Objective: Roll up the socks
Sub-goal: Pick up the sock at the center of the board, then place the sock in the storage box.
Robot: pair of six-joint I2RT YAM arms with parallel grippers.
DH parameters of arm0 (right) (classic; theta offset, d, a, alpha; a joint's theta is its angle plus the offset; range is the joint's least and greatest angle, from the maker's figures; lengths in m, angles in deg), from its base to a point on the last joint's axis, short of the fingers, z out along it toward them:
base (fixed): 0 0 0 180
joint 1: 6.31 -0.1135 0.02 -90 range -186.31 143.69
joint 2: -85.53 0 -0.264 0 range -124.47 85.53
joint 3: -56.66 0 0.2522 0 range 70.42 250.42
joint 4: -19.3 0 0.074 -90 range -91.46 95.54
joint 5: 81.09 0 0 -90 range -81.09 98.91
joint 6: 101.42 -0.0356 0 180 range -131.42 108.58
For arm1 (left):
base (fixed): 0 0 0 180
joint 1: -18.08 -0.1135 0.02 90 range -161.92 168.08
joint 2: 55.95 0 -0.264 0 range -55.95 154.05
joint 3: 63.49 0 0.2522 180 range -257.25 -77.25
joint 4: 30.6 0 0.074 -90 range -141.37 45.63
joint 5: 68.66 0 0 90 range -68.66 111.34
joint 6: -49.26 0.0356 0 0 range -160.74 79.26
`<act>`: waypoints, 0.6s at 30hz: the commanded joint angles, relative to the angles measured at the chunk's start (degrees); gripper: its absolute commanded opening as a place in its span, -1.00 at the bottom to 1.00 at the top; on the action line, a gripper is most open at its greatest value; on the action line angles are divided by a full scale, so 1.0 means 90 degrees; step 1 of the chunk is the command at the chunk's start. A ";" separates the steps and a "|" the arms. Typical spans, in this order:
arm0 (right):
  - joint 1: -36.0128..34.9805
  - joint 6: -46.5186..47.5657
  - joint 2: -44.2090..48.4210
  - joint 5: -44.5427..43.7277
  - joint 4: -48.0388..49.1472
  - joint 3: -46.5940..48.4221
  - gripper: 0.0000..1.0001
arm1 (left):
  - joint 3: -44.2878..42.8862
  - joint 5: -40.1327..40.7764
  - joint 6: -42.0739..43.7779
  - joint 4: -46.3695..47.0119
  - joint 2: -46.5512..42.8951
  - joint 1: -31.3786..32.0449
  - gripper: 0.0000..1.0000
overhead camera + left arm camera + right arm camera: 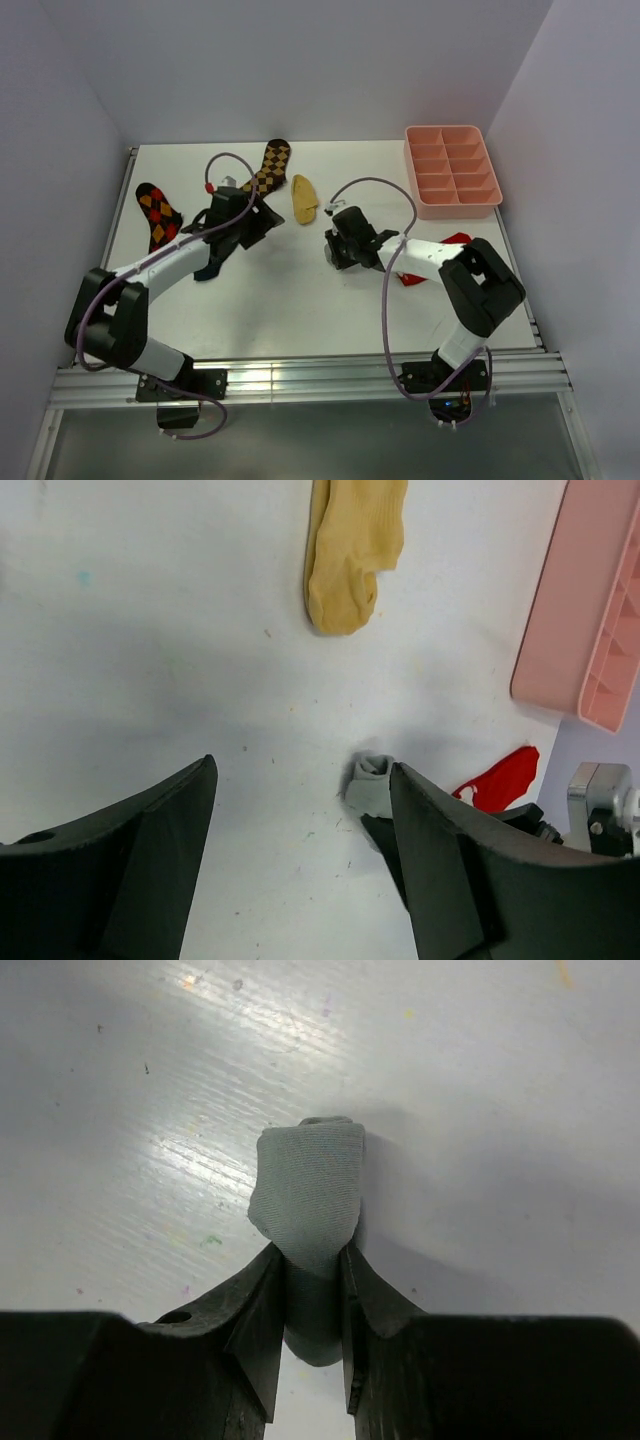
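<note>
The grey sock (305,1185) is rolled into a small bundle on the white table. My right gripper (312,1252) is shut on its near end; it sits at the table's middle (333,247). The bundle also shows in the left wrist view (370,785). The mustard yellow sock (304,200) lies flat behind it, also in the left wrist view (350,550). The dark navy sock (212,264) lies partly under my left arm. My left gripper (300,770) is open and empty, hovering left of the yellow sock (264,220).
A pink compartment tray (452,170) stands at the back right. A brown-yellow argyle sock (270,165) and a red-orange argyle sock (158,212) lie at the back left. A red sock (500,778) lies partly under my right arm.
</note>
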 commanded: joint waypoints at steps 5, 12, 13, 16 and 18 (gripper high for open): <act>0.0832 -0.0691 0.0987 -0.0007 -0.0632 0.0377 -1.00 | -0.0451 0.0851 0.1025 -0.1204 -0.1574 -0.0313 0.54; 0.2061 -0.1140 0.1193 -0.0846 -0.1607 0.1139 -1.00 | -0.0832 0.2140 0.1885 -0.2035 -0.2826 -0.0675 0.76; 0.2209 -0.1170 0.1193 -0.0963 -0.1715 0.1246 -1.00 | -0.0880 0.2460 0.1983 -0.2114 -0.2933 -0.0695 0.76; 0.2813 -0.1229 0.1096 -0.1344 -0.2126 0.1821 -1.00 | -0.1008 0.3046 0.2529 -0.2349 -0.3392 -0.0734 0.80; 0.3146 -0.1277 0.0979 -0.1384 -0.2330 0.2057 -1.00 | -0.1047 0.3331 0.2725 -0.2417 -0.3529 -0.0744 0.82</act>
